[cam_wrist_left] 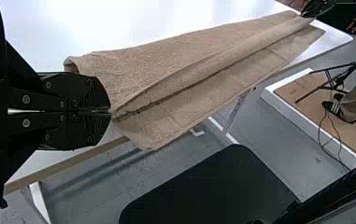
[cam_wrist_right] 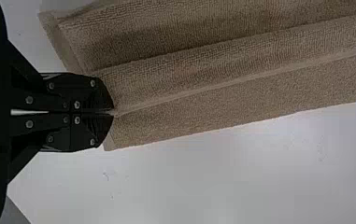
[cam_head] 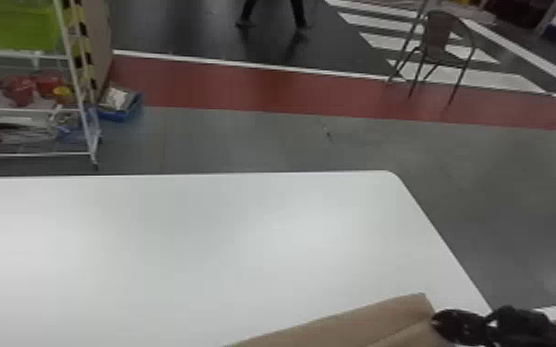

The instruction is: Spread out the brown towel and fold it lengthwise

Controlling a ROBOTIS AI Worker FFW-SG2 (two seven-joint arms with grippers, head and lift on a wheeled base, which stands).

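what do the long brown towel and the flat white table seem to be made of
The long brown towel looks like matte terry, probably cotton, from its nubby pile. The flat white table seems laminate with a satin finish, given its soft glare, though paint is possible.

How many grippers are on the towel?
2: left gripper shut on the brown towel's left end, right gripper shut on its right end.

Right gripper (cam_head: 436,321) closed on brown towel (cam_wrist_right: 222,107), pinching it at the end, flat fingers pressed together; raised fold runs lengthwise from the fingertips, towel spreading out on both sides of it, hem band across the end by the gripper; white table (cam_wrist_right: 222,177) beneath, few small dark marks (cam_wrist_right: 106,176) on it
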